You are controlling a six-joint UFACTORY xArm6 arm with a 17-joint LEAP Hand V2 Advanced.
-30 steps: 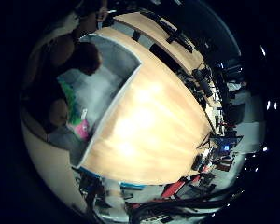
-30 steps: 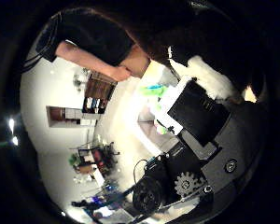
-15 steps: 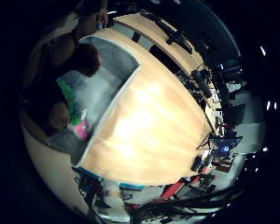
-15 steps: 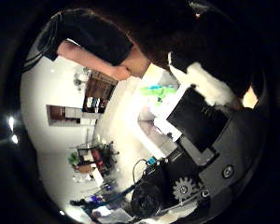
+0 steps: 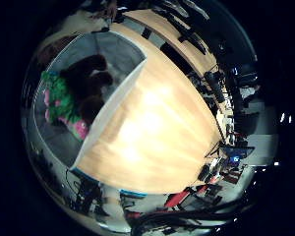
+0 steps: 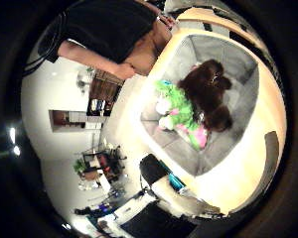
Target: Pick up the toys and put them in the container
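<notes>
Looking out from the palm, one view after the other:
Little-finger view: grey container (image 5: 119, 93) on the wooden table (image 5: 157, 132), brown plush toy (image 5: 88, 83) and green-and-pink toy (image 5: 59, 101) lying inside, touching
Thumb view: same container, brown toy piled against the green one (white paws showing); person's arm (image 6: 97, 52) just beyond the far rim
Hand: none of it clearly in view, finger state impossible to tell
Risk: probably snagging the soft wall on a low pass, tipping the container and spilling the toys
</notes>
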